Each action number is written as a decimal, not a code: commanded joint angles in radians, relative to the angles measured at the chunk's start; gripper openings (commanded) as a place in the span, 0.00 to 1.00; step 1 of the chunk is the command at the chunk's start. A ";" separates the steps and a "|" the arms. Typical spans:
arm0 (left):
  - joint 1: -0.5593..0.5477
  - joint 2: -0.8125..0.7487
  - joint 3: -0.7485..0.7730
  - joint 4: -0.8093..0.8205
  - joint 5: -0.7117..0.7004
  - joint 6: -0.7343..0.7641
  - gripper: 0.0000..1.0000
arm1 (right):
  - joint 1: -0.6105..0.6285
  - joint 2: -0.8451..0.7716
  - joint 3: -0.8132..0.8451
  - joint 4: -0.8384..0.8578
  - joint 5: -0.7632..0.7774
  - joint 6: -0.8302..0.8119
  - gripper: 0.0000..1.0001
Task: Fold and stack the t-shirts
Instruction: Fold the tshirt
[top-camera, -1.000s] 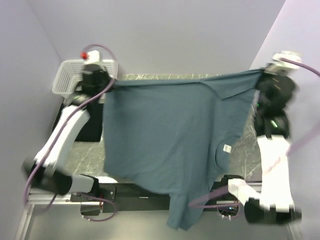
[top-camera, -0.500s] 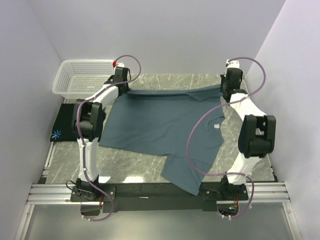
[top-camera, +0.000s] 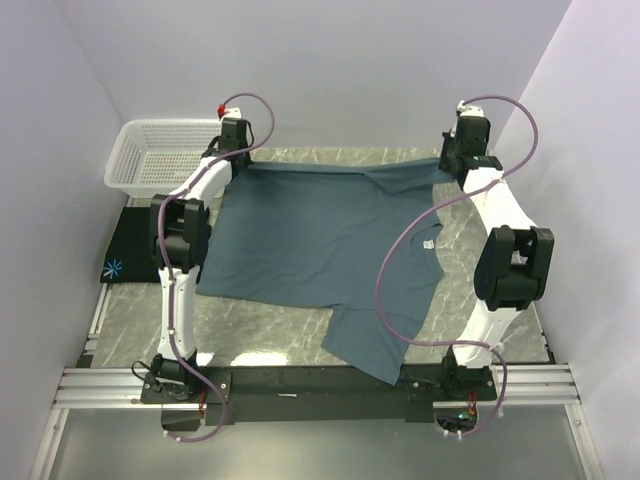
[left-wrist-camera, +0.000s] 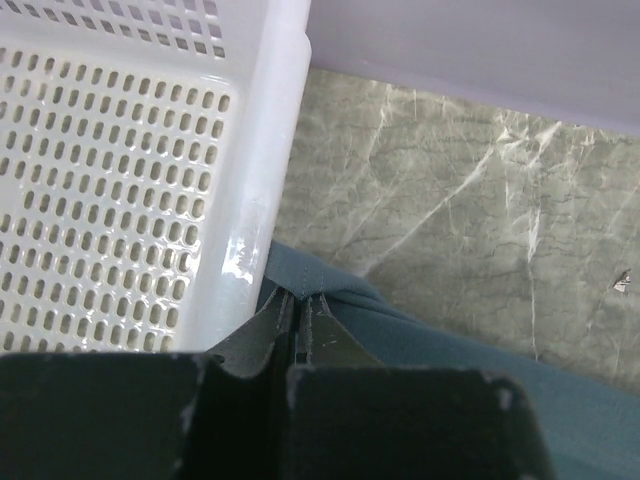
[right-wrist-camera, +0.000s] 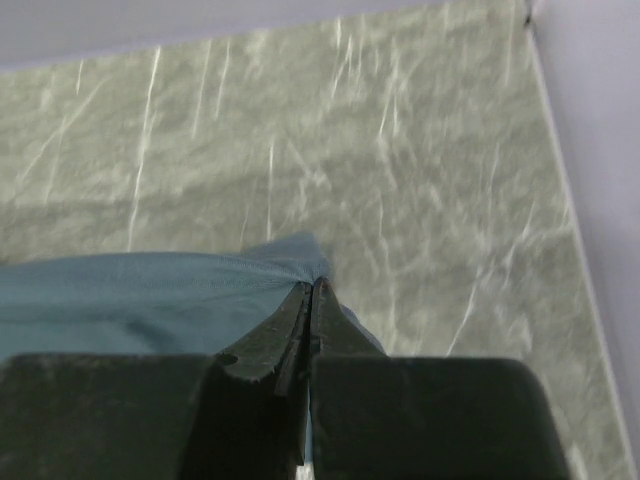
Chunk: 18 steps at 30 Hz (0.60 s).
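Marble tabletop (top-camera: 270, 322) bears the slate-blue t-shirt (top-camera: 320, 235), far corners pinched by left tool (left-wrist-camera: 298, 302) and right tool (right-wrist-camera: 312, 290).

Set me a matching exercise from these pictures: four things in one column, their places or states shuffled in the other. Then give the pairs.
Things:
1. slate-blue t-shirt
2. black t-shirt
3. white basket
4. left hand

Places or states:
A. stands at the far left
B. spread out wide in the middle
C. lies at the left edge, light-blue starburst showing
D. shut on a far corner of cloth

Pairs: 1-B, 2-C, 3-A, 4-D
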<state>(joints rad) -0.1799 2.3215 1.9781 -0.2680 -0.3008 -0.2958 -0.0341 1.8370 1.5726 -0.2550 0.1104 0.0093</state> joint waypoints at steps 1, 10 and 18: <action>0.017 -0.001 0.041 0.013 -0.001 0.041 0.02 | -0.003 -0.074 0.046 -0.134 -0.006 0.087 0.00; 0.020 -0.047 -0.024 0.023 0.038 0.055 0.01 | -0.003 -0.142 0.010 -0.282 -0.032 0.253 0.00; 0.020 -0.093 -0.059 0.003 0.051 0.029 0.01 | -0.010 -0.170 -0.011 -0.368 0.005 0.323 0.00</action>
<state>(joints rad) -0.1711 2.3100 1.9278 -0.2687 -0.2512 -0.2672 -0.0341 1.7187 1.5642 -0.5781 0.0795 0.2874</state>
